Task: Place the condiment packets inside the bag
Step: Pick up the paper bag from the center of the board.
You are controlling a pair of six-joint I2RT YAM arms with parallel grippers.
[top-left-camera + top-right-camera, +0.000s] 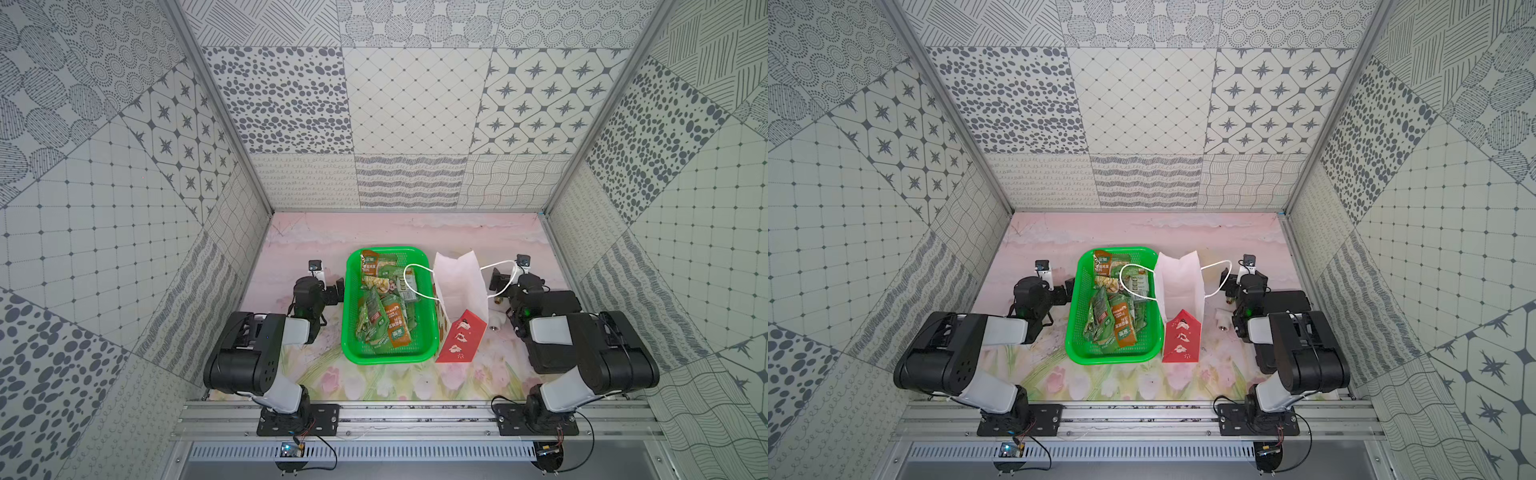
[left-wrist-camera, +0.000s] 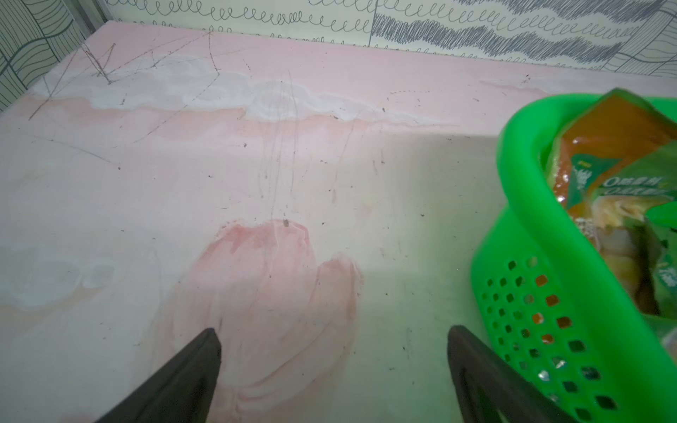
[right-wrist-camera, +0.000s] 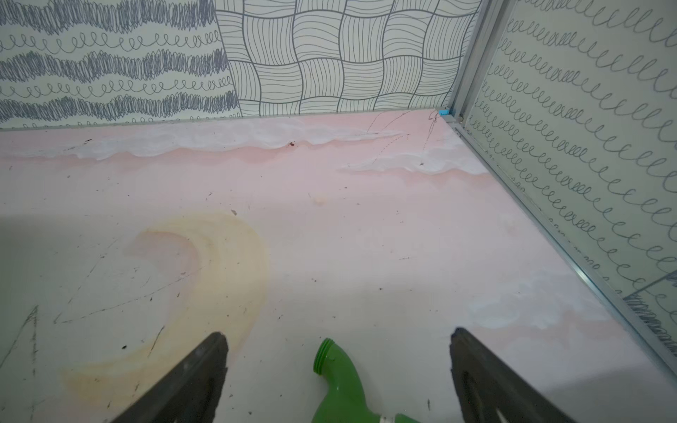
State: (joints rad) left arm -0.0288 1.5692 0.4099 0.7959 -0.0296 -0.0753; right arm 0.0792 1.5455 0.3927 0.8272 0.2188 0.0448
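Note:
Several condiment packets (image 1: pixel 382 309) (image 1: pixel 1113 318), green with orange patches, lie piled in a green perforated basket; one shows in the left wrist view (image 2: pixel 619 172). The bag (image 1: pixel 460 286) (image 1: pixel 1179 282) stands upright just right of the basket, red outside, its white mouth open. One cord handle (image 1: pixel 411 282) droops over the packets, and another handle (image 1: pixel 500 270) reaches toward my right arm. My left gripper (image 2: pixel 333 338) is open and empty over the bare mat, left of the basket. My right gripper (image 3: pixel 339 331) is open, right of the bag, straddling a green fitting without touching it.
The green basket (image 1: pixel 353 345) (image 2: pixel 520 219) sits mid-table, its wall close to one left finger. A green-handled tap fitting (image 3: pixel 339 381) and a small white fitting (image 1: pixel 494 321) lie on the mat by the right arm. Patterned walls enclose three sides, the right one (image 3: pixel 586 164) near that arm.

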